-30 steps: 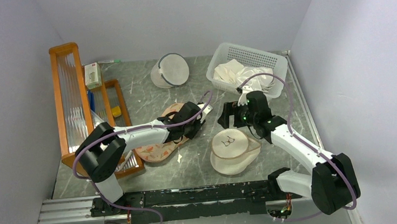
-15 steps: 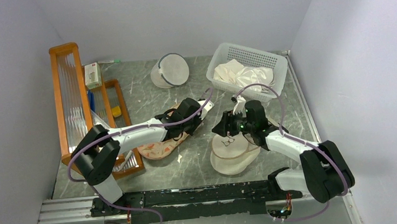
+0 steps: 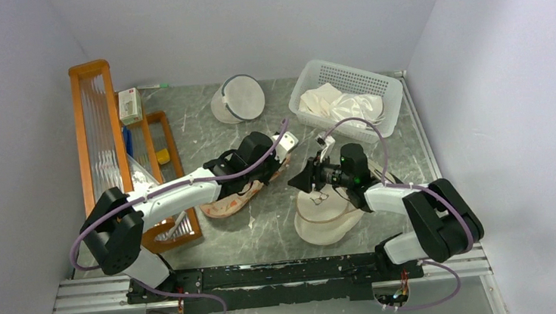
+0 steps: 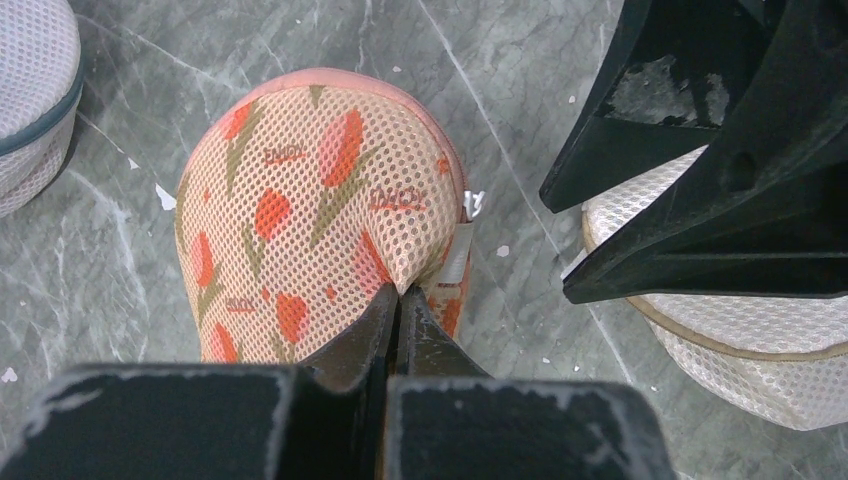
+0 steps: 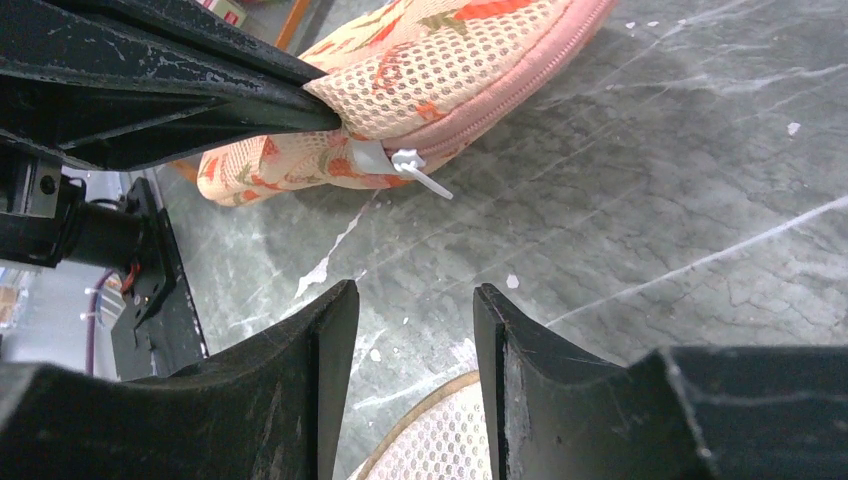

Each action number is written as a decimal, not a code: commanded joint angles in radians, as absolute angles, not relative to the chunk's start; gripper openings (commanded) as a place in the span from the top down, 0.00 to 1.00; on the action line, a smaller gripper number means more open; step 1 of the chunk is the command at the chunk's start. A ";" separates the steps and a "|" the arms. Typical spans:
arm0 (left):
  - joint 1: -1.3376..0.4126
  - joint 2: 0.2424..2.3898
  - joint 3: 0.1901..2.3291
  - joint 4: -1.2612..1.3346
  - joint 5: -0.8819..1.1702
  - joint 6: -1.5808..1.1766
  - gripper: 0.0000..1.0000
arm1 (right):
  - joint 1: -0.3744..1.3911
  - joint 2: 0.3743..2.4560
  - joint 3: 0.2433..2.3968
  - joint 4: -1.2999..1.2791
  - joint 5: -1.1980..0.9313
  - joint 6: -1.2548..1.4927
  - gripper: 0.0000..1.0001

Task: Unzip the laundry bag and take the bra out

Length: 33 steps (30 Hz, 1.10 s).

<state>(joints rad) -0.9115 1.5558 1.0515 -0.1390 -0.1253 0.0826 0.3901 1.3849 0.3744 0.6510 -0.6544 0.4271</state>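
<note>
The laundry bag (image 4: 310,200), peach mesh with a red-orange print and pink trim, is held up over the marble table (image 3: 266,226) by my left gripper; it also shows in the top view (image 3: 222,205). My left gripper (image 4: 398,292) (image 3: 272,169) is shut on a pinch of its mesh beside the zipper. A white zip tie (image 5: 415,172) hangs from the zipper pull. My right gripper (image 5: 415,295) (image 3: 300,182) is open with nothing between its fingers, a short way from that pull, low over the table. The bra is hidden.
A round cream pouch (image 3: 326,217) with a black bra icon lies under my right arm. At the back stand a white mesh dome bag (image 3: 239,99) and a white basket (image 3: 307,86) holding white cloth. A wooden rack (image 3: 98,135) lines the left side.
My left gripper has shut on the bag's mesh. My right gripper has swung left and down toward the bag's zipper end, and its jaws have narrowed.
</note>
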 commanded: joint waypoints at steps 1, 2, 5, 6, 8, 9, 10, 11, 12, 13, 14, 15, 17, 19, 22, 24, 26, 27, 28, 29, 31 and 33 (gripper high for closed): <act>-0.919 1.522 1.047 -0.132 -0.107 0.101 0.93 | 0.397 1.416 0.424 0.691 -0.681 0.361 0.53; -0.920 1.518 1.045 -0.129 -0.107 0.101 0.93 | 0.397 1.424 0.438 0.682 -0.682 0.348 0.54; -0.920 1.515 1.044 -0.130 -0.112 0.103 0.93 | 0.397 1.445 0.453 0.698 -0.705 0.343 0.54; -0.921 1.516 1.045 -0.131 -0.110 0.103 0.93 | 0.397 1.452 0.453 0.712 -0.712 0.347 0.55; -0.922 1.517 1.047 -0.133 -0.104 0.101 0.93 | 0.397 1.461 0.455 0.736 -0.717 0.348 0.56; -0.922 1.516 1.049 -0.133 -0.099 0.101 0.93 | 0.398 1.463 0.461 0.738 -0.713 0.343 0.56; -0.922 1.517 1.049 -0.132 -0.094 0.101 0.93 | 0.397 1.467 0.468 0.733 -0.709 0.337 0.57; -0.923 1.517 1.049 -0.132 -0.091 0.101 0.93 | 0.398 1.469 0.474 0.728 -0.707 0.330 0.57; -0.922 1.517 1.049 -0.133 -0.092 0.101 0.93 | 0.397 1.470 0.478 0.729 -0.710 0.329 0.57; -0.922 1.518 1.050 -0.134 -0.092 0.102 0.93 | 0.398 1.471 0.483 0.726 -0.709 0.327 0.57; -0.922 1.519 1.052 -0.137 -0.094 0.103 0.93 | 0.398 1.470 0.489 0.717 -0.706 0.324 0.57; -0.922 1.519 1.054 -0.137 -0.099 0.104 0.93 | 0.397 1.476 0.493 0.718 -0.710 0.322 0.57; -0.923 1.515 1.050 -0.131 -0.102 0.106 0.93 | 0.398 1.487 0.497 0.722 -0.712 0.323 0.57; -0.923 1.517 1.052 -0.130 -0.093 0.106 0.93 | 0.397 1.501 0.498 0.742 -0.718 0.333 0.58; -0.923 1.518 1.057 -0.135 -0.091 0.106 0.93 | 0.397 1.522 0.508 0.750 -0.728 0.337 0.62; -0.922 1.515 1.054 -0.135 -0.093 0.108 0.93 | 0.398 1.524 0.509 0.747 -0.729 0.337 0.67; -0.922 1.513 1.054 -0.133 -0.092 0.108 0.93 | 0.399 1.514 0.504 0.746 -0.721 0.336 0.67; -0.923 1.513 1.055 -0.133 -0.091 0.108 0.93 | 0.397 1.512 0.506 0.740 -0.717 0.331 0.67; -0.922 1.513 1.055 -0.134 -0.089 0.109 0.93 | 0.397 1.510 0.508 0.732 -0.714 0.329 0.66; -0.923 1.511 1.056 -0.134 -0.089 0.109 0.93 | 0.397 1.512 0.515 0.721 -0.715 0.326 0.64; -0.922 1.512 1.058 -0.135 -0.086 0.108 0.93 | 0.397 1.514 0.525 0.716 -0.723 0.327 0.63; -0.922 1.513 1.058 -0.134 -0.086 0.109 0.93 | 0.398 1.515 0.531 0.713 -0.721 0.328 0.63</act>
